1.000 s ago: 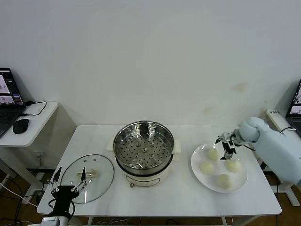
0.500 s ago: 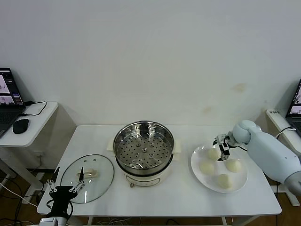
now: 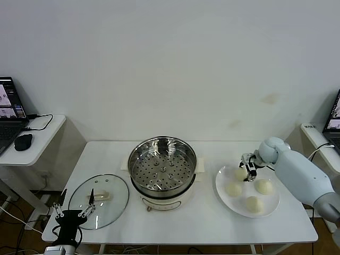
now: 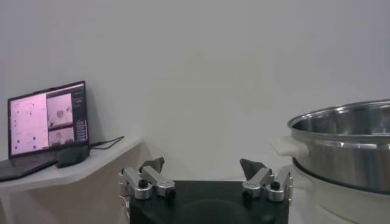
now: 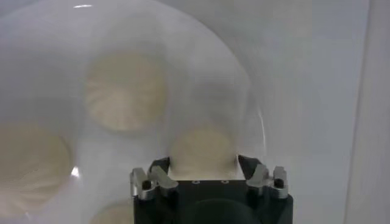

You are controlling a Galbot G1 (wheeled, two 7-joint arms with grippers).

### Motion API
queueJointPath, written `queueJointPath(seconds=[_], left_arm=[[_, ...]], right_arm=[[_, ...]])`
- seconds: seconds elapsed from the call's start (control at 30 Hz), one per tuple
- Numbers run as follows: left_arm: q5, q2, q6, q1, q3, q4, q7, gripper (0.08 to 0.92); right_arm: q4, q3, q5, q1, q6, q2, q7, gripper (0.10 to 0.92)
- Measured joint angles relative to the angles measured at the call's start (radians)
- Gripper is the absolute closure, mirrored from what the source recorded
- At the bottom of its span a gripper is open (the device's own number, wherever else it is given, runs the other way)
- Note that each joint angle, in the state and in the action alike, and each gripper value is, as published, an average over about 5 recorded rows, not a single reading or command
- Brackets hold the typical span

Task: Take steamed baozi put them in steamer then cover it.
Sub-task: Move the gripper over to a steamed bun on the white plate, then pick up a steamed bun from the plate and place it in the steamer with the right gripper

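Four cream-white baozi lie on a white plate [image 3: 221,181] at the right of the table. My right gripper [image 3: 247,166] is open and low over the back-left baozi [image 3: 240,173]. In the right wrist view that baozi [image 5: 203,151] sits between the two spread fingers of the right gripper [image 5: 203,165], close to both. Other baozi [image 5: 125,91] lie farther off on the plate [image 5: 245,91]. The steel steamer [image 3: 162,167] stands at the table's middle with its perforated tray bare. My left gripper [image 3: 74,205] is open and parked at the front left; in the left wrist view [image 4: 203,167] it holds nothing.
The glass lid [image 3: 101,197] lies flat on the table left of the steamer, beside the left gripper. A side table with a laptop [image 3: 9,109] and a mouse [image 3: 23,142] stands at far left. The steamer's wall [image 4: 347,146] shows in the left wrist view.
My right gripper has moved left across the plate, from between the two back baozi to over the back-left one. The left arm has barely shifted.
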Motion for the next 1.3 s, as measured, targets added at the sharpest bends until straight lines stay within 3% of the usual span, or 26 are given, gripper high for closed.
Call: queueJointPath(seconds=[0.37, 0.83, 1.3], left_arm=[[-0.002, 0.003, -0.003, 0.006, -0.003, -0.007, -0.001, 0.177], [-0.025, 0.019, -0.004, 0.000, 0.001, -0.016, 0.000, 0.177], [-0.051, 0.033, -0.009, -0.015, -0.018, -0.009, 0.003, 0.177]], right_arm=[[0.063, -0.045, 0.054, 0.039, -0.021, -0.046, -0.017, 0.441], [0.268, -0.260, 0.312, 0.333, -0.039, -0.173, -0.030, 0.431], [0.353, -0.548, 0.545, 0.672, 0.014, -0.012, 0.035, 0.423]])
